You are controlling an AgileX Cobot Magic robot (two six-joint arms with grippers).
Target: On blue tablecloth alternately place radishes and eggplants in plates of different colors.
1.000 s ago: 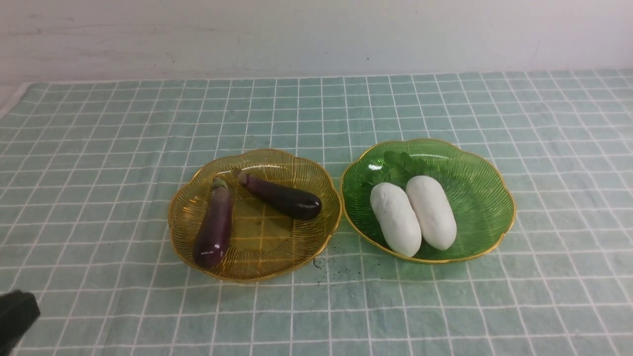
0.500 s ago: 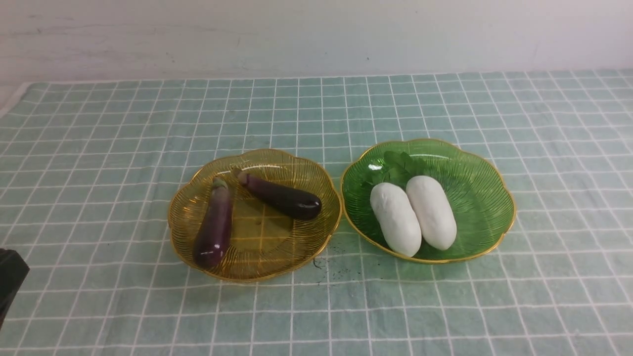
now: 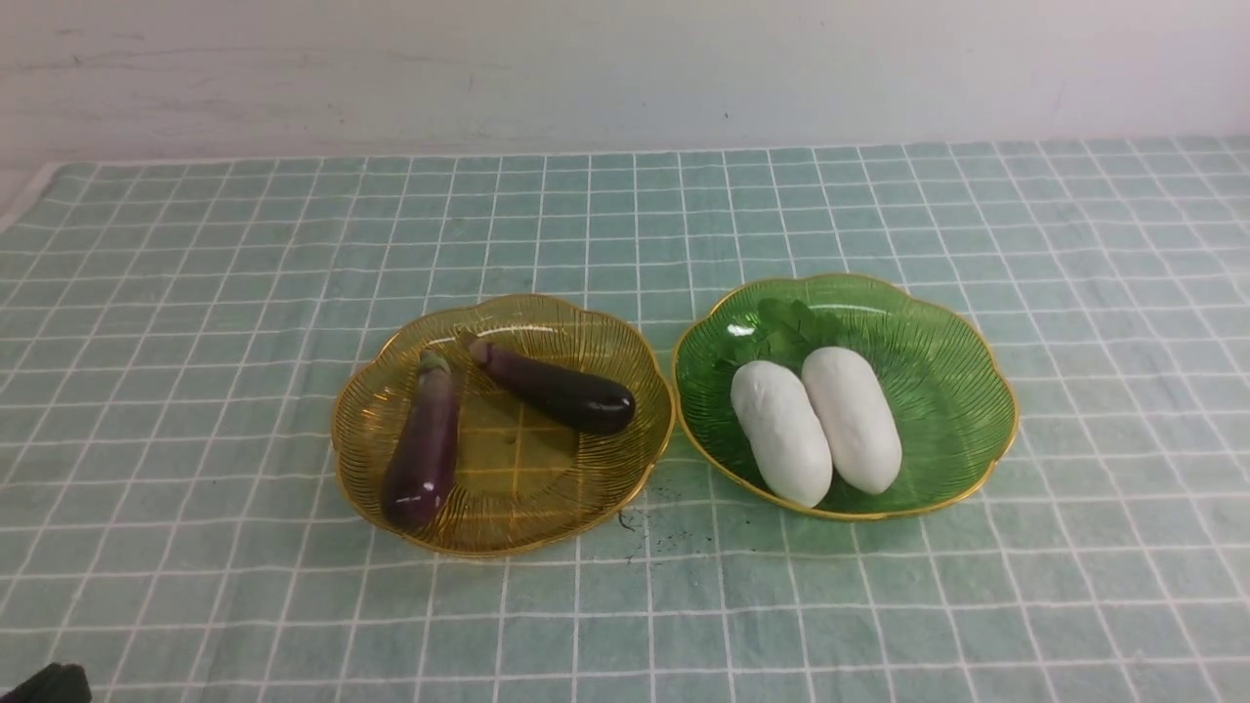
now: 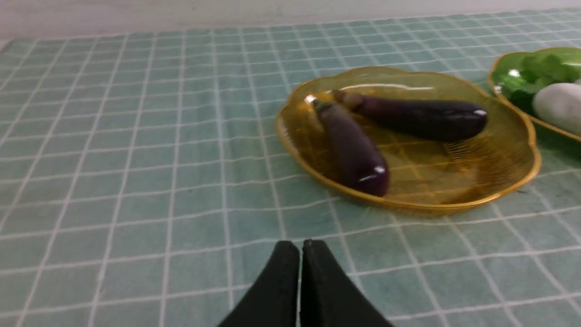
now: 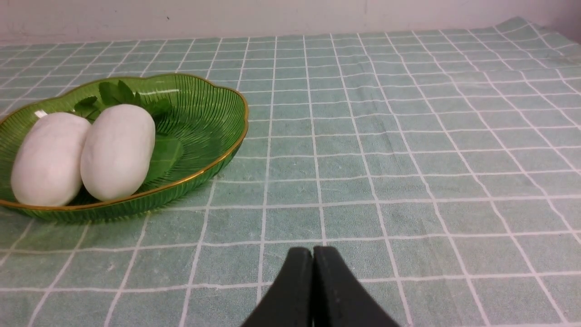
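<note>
Two dark-purple eggplants (image 3: 425,449) (image 3: 557,389) lie in the amber-yellow plate (image 3: 625,469) on the blue tablecloth (image 3: 195,293). Two white radishes (image 3: 781,433) (image 3: 853,418) lie side by side in the green plate (image 3: 947,371). My left gripper (image 4: 300,247) is shut and empty, low over the cloth, near-left of the amber plate (image 4: 513,177); only a black corner of it (image 3: 44,683) shows in the front view. My right gripper (image 5: 312,253) is shut and empty, over the cloth to the near-right of the green plate (image 5: 213,122); it is out of the front view.
A pale wall (image 3: 625,68) runs behind the table. The cloth's left edge (image 3: 24,200) shows at the far left. Small dark specks (image 3: 649,517) lie on the cloth between the plates' near sides.
The left gripper has drawn back toward the near-left corner of the front view, down and almost out of frame. The plates, eggplants and radishes have not moved.
</note>
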